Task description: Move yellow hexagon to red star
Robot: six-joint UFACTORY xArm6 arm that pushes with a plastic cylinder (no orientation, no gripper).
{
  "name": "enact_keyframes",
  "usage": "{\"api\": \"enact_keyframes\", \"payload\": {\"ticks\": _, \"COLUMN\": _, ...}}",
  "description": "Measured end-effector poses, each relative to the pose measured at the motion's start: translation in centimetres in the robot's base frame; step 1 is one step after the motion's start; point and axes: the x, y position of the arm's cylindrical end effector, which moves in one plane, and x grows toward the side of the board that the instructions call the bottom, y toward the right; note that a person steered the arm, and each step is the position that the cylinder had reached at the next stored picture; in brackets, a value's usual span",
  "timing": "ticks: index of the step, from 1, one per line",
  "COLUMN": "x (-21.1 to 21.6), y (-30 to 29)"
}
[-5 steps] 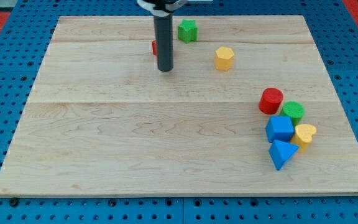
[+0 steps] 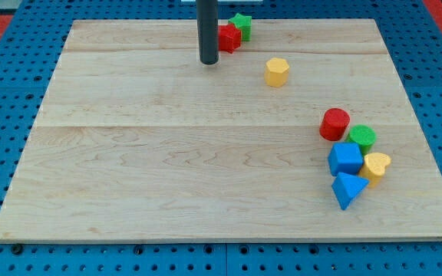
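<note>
The yellow hexagon [image 2: 277, 71] lies on the wooden board [image 2: 167, 169] in the upper middle. The red star [image 2: 229, 37] sits up and to its left near the board's top edge, touching a green star [image 2: 242, 25] beside it. My tip [image 2: 209, 60] stands just left of and slightly below the red star, well to the left of the yellow hexagon.
At the view's right is a cluster: a red cylinder [image 2: 334, 123], a green cylinder [image 2: 361, 138], a blue cube [image 2: 345, 159], a yellow heart [image 2: 376, 165] and a blue triangle [image 2: 347, 188]. Blue pegboard surrounds the board.
My tip has moved toward the view's top. The red star has been pushed up and right against the green star, which also shifted up and right. The yellow hexagon has not moved.
</note>
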Motion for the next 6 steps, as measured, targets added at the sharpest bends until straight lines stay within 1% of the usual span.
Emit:
{"api": "enact_keyframes", "payload": {"ticks": 1, "x": 6.8, "y": -0.7}}
{"api": "enact_keyframes", "payload": {"ticks": 2, "x": 8.9, "y": 10.3}}
{"api": "enact_keyframes", "payload": {"ticks": 3, "x": 7.2, "y": 14.0}}
{"api": "enact_keyframes", "payload": {"ticks": 4, "x": 2.7, "y": 11.6}}
{"api": "enact_keyframes", "payload": {"ticks": 5, "x": -0.8, "y": 7.8}}
{"api": "enact_keyframes", "payload": {"ticks": 6, "x": 4.2, "y": 7.7}}
